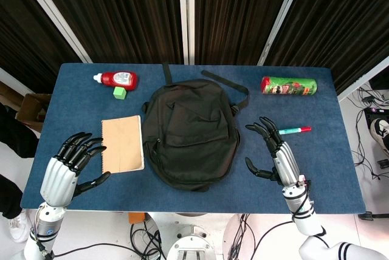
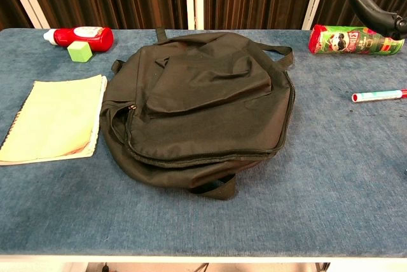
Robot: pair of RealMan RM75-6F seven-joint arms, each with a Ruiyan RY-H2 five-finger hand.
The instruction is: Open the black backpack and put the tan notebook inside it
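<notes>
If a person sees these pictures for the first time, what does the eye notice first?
The black backpack lies flat and unzipped in the middle of the blue table. The tan notebook lies just left of it. Both hands, left and right, hover open at the near edge.

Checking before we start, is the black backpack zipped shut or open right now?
Open. The black backpack lies flat with its zipper line undone along the edge in the chest view; a gap shows at the left.

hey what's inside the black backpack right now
Cannot tell: the black backpack lies flat with its zipper open, but its inside is hidden. The tan notebook is outside, lying on the table beside it.
</notes>
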